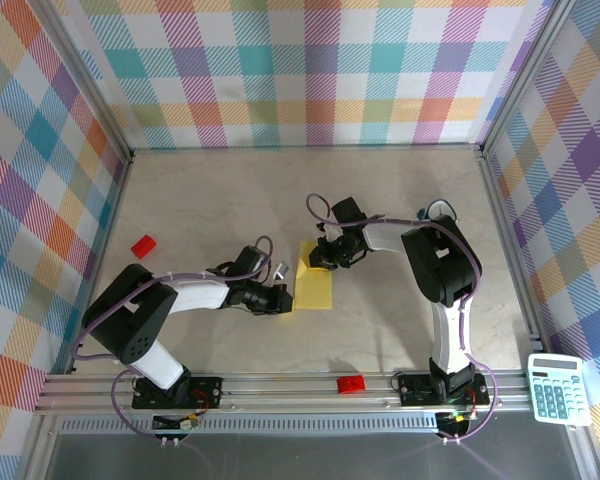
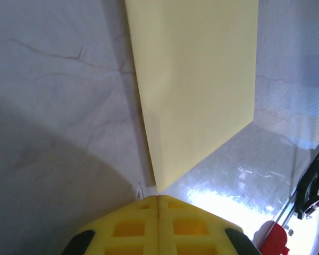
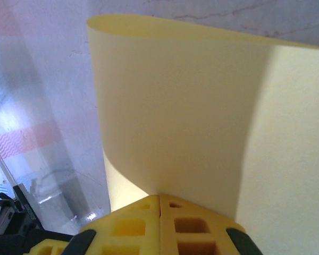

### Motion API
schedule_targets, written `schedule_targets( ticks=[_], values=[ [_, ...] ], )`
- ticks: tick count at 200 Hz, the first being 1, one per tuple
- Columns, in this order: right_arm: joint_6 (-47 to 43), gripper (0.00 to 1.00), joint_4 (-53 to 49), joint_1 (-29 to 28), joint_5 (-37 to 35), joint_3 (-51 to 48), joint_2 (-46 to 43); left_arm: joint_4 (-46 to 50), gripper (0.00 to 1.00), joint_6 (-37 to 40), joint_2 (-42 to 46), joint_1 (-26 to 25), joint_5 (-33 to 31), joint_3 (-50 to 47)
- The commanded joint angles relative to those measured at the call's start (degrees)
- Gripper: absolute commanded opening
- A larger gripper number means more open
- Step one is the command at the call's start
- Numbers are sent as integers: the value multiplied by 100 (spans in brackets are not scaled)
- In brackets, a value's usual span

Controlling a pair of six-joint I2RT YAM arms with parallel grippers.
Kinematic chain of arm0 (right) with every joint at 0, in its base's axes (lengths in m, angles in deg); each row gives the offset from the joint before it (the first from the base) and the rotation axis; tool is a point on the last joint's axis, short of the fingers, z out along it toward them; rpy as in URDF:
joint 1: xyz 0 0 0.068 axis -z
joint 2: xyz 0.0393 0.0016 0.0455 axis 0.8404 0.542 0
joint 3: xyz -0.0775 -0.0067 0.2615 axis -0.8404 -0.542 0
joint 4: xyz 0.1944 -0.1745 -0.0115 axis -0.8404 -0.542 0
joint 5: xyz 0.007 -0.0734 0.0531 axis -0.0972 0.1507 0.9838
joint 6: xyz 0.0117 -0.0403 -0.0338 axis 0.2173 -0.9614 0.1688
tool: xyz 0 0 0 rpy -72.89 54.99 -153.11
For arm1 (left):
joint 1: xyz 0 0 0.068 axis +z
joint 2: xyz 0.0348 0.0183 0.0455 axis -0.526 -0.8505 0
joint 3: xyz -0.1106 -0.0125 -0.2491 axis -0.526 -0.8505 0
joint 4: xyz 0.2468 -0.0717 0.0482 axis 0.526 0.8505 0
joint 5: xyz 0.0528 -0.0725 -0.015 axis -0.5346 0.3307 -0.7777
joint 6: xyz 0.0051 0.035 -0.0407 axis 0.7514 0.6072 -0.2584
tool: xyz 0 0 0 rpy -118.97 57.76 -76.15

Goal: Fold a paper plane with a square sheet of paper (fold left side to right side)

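The square sheet of paper (image 1: 316, 287) lies yellow on the marble table, mid-scene. Its far part is lifted and curled over. My right gripper (image 1: 323, 258) is shut on that raised edge. In the right wrist view the paper (image 3: 175, 117) bends up in a smooth arc and runs into the closed yellow fingertips of the right gripper (image 3: 159, 196). My left gripper (image 1: 286, 297) is shut at the sheet's left near corner. In the left wrist view the flat paper (image 2: 196, 79) narrows to a corner that ends right at the closed tips of the left gripper (image 2: 158, 197); I cannot tell whether they pinch it.
A small red brick (image 1: 143, 245) lies on the table to the left. Another red brick (image 1: 352, 383) sits on the aluminium rail (image 1: 280, 392) at the near edge, also seen as the red brick (image 2: 274, 239). A calculator (image 1: 557, 388) rests at the near right. Plaid walls enclose three sides.
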Motion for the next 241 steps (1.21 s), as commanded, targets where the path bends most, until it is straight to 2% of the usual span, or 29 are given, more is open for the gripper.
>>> schedule_targets(
  ticks=[1, 36, 68, 123, 188, 241],
  values=[
    [-331, 0, -251, 25, -372, -71, 314, 289, 0, -93, 304, 116, 107, 270],
    [-465, 0, -247, -1, -296, -39, 300, 165, 0, -23, -191, 372, 181, 897],
    [-482, 0, -256, -10, -282, -37, 291, -16, 0, 35, -795, 365, 138, 1337],
    [-431, 0, -241, -25, -232, 19, 342, 64, 0, 215, -1316, 230, -112, 1683],
    [-348, 0, -516, -32, -282, 337, 284, 182, 0, 22, -1451, 16, -660, 1559],
    [-181, 0, -738, -23, -392, 495, -274, -93, 0, -477, -1280, -101, -898, 1190]
  ],
)
